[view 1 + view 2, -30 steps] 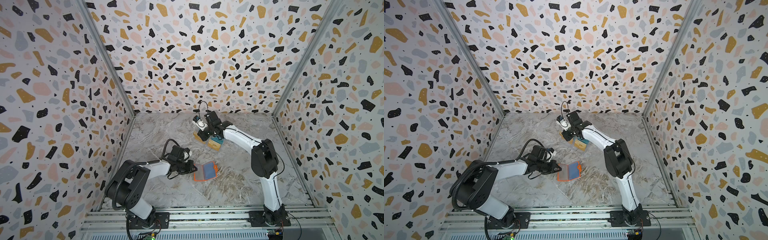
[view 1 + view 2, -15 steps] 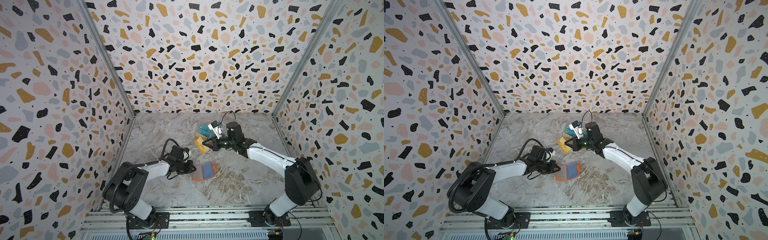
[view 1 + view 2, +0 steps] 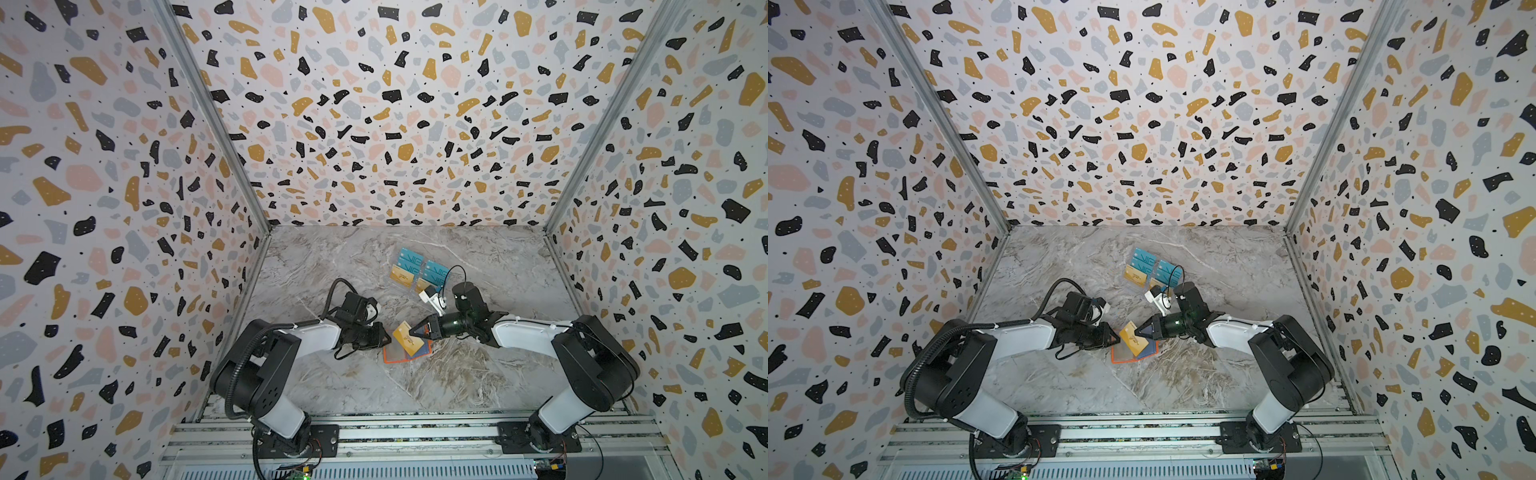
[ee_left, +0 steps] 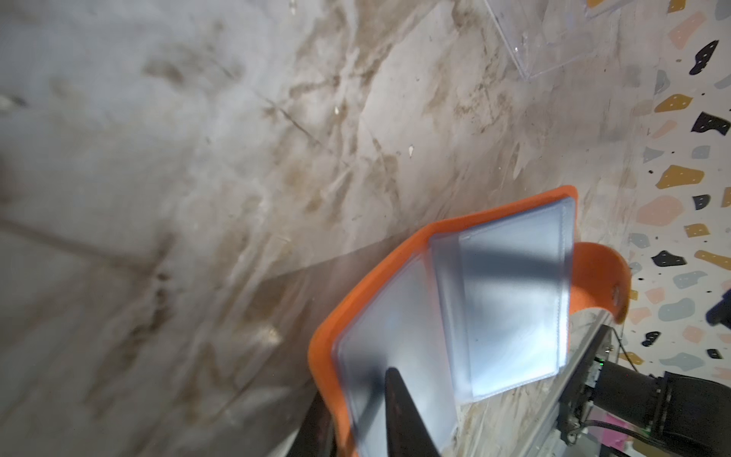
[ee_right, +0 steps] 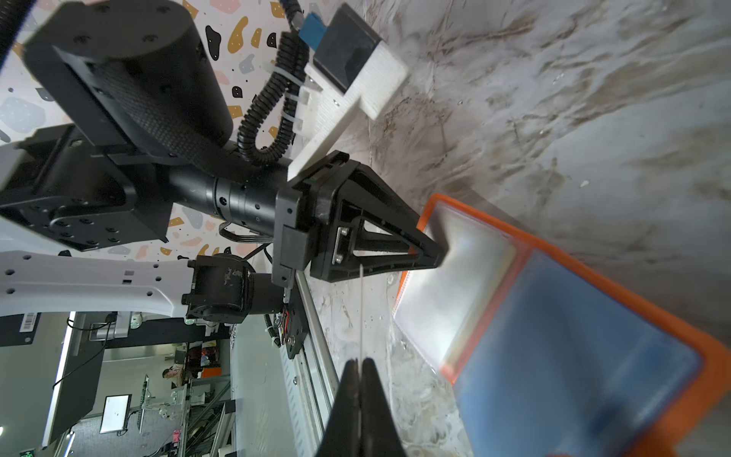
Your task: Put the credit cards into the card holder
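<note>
The card holder lies open on the table. The right gripper, from 3 o'clock, has jaws clamped on 1 credit card over it. The left gripper is at its 9 o'clock edge; I cannot tell how its jaws stand.

Teal cards, clear rack, marble tabletop

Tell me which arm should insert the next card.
Right. The right gripper is shut on a credit card at the open card holder; the left gripper sits at its edge.
</note>
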